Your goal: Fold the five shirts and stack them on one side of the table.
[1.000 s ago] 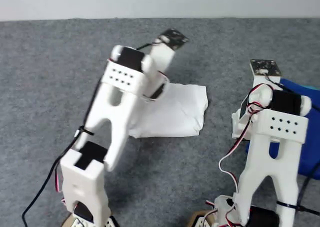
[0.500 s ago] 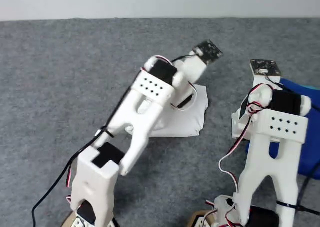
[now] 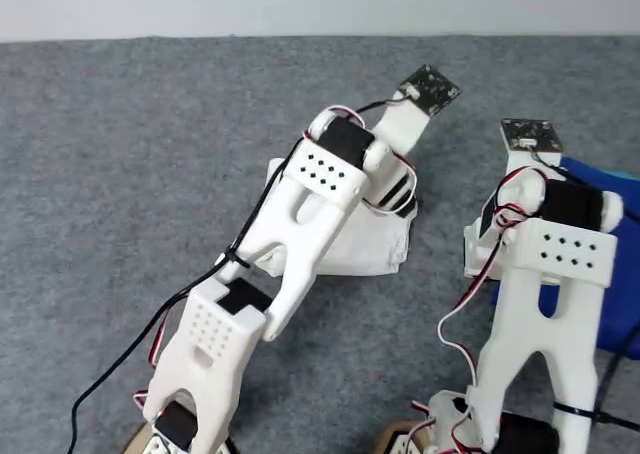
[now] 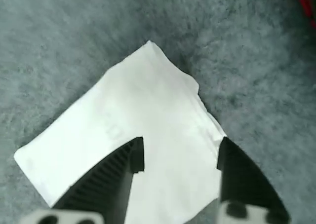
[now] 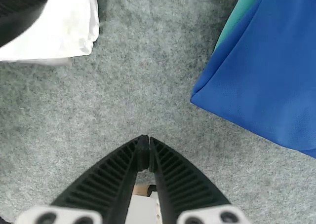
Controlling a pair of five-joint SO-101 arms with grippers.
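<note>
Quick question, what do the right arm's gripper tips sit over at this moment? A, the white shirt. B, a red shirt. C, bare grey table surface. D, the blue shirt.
C: in the right wrist view the right gripper, shut, sits over the bare grey table surface, with the white shirt and the blue shirt off to either side.

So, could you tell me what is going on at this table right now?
The left gripper hangs open over a folded white cloth shirt on the grey felt table. The right gripper is shut and holds nothing, above bare felt between that shirt and a folded blue shirt, with a teal cloth edge beside it.
</note>
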